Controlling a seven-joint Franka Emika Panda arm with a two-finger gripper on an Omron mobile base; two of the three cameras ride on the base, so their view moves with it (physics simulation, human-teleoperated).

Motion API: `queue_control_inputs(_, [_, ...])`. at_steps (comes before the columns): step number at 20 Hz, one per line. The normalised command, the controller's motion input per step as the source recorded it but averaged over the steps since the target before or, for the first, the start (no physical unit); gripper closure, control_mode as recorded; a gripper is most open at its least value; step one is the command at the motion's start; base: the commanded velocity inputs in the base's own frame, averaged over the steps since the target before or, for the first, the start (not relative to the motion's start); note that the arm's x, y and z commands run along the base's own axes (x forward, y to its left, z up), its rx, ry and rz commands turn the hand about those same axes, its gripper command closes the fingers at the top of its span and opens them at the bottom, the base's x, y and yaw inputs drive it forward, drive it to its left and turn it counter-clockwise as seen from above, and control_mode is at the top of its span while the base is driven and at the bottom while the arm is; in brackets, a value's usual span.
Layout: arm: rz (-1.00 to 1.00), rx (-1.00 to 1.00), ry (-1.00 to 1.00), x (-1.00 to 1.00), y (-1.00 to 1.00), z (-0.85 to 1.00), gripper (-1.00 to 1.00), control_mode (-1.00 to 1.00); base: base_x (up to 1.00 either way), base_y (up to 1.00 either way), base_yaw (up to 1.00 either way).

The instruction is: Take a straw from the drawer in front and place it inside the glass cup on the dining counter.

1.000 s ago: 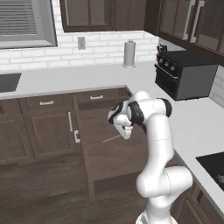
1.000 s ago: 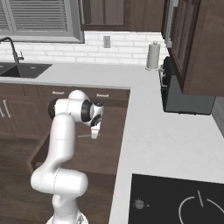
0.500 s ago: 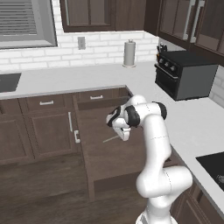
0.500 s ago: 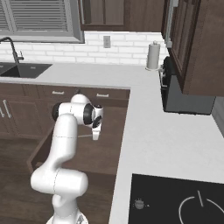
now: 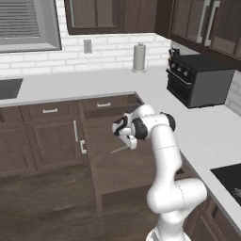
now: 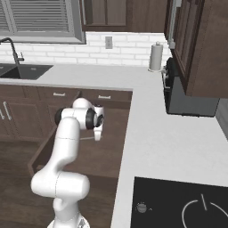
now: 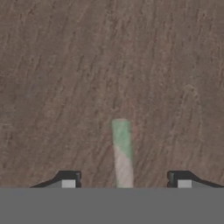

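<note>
Arm: glossy white rounded segments, thick and tube-like.
Joints: dark grey bands between the white segments.
Base: bulbous white pedestal.
Gripper [image 5: 130,142]: white hand; two small dark fingertips [image 7: 70,179] with pale pads.

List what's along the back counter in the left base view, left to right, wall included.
Window → wall outlet → paper towel roll → black toaster oven.

straw [image 7: 122,151] in drawer [image 5: 123,176] | between fingers [image 7: 68,180] | drawer below counter [image 5: 94,82]
</note>
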Motion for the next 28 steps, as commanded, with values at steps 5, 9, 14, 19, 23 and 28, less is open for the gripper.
queue_control_inputs(5, [0.04, -0.05, 0.03, 0.05, 0.00, -0.45, 1.00, -1.00, 0.00, 0.00, 0.00])
queue_control_inputs(9, [0.08, -0.01, -0.11, -0.10, -0.03, -0.47, 1.00, -1.00, 0.00, 0.00, 0.00])
queue_control_inputs(14, [0.07, 0.00, -0.31, -0.39, -0.12, -0.51, 1.00, -1.00, 0.00, 0.00, 0.00])
queue_control_inputs(19, [0.06, 0.00, -0.36, -0.46, -0.15, -0.41, 1.00, -1.00, 0.00, 0.00, 0.00])
queue_control_inputs(23, [0.01, 0.00, -0.13, -0.06, -0.01, 0.06, 1.00, -1.00, 0.00, 0.00, 0.00])
queue_control_inputs(28, [0.00, 0.00, -0.02, -0.04, -0.02, 0.55, 1.00, -1.00, 0.00, 0.00, 0.00])
